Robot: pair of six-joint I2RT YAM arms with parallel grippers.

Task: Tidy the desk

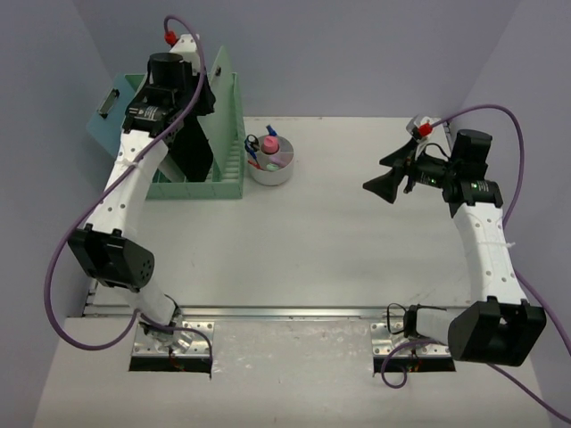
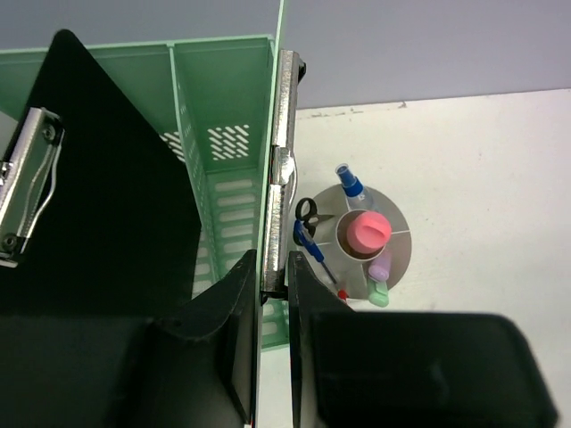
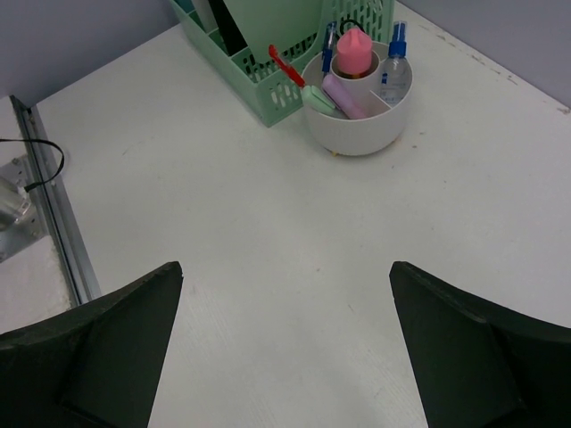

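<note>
Back left on the table point(image 1: 339, 250), a green clipboard point(image 1: 223, 89) is held upright at the rack point(image 1: 227, 183).
Overhead, the white table fills the walled cell. Left wrist: the left fingers point(image 2: 245, 294) clench the clipboard's thin edge beside its metal clip point(image 2: 284, 134); it looks stiff, light and probably slick, best pinched near that clip. Right wrist: the right fingers point(image 3: 482, 357) hang spread, holding nothing.

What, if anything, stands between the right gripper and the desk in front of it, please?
Nothing visible does. The right gripper hangs with its jaws open over bare desk. The pen pot and the rack sit farther off, toward the left arm's side.
</note>
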